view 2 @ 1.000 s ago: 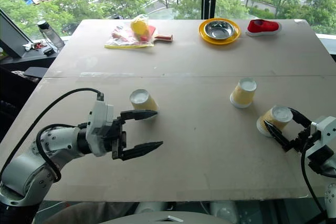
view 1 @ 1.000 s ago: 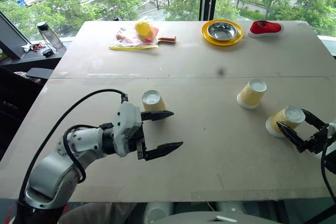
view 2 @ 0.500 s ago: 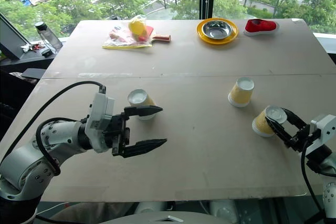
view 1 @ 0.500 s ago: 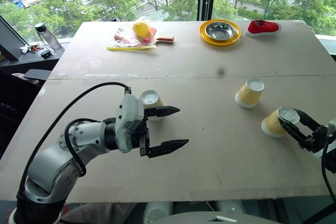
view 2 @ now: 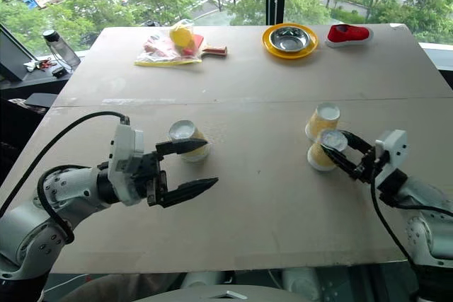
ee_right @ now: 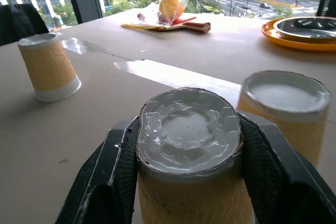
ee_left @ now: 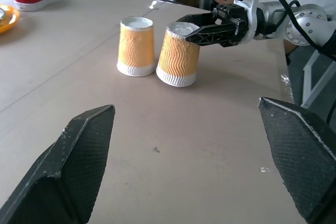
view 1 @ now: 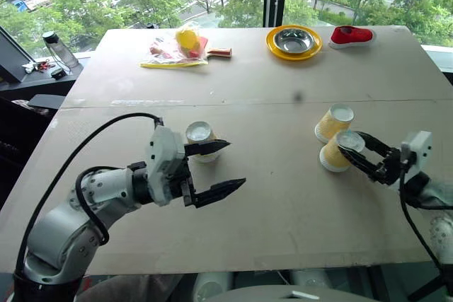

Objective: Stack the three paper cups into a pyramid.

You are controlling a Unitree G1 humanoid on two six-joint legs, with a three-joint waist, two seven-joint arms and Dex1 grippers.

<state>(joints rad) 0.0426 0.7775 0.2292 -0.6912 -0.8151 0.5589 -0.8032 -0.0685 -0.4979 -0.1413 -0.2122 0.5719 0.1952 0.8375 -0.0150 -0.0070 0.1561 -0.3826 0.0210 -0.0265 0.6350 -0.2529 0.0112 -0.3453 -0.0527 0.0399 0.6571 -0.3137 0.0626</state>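
Left gripper wide open, holding nothing, near the table's front edge. Just behind it, one upside-down paper cup. Right gripper squeezed shut around a second cup, tilted, just beside the third cup. Far back on the table, steel bowl on yellow plate.

Steel bowl on yellow plate, red shoe
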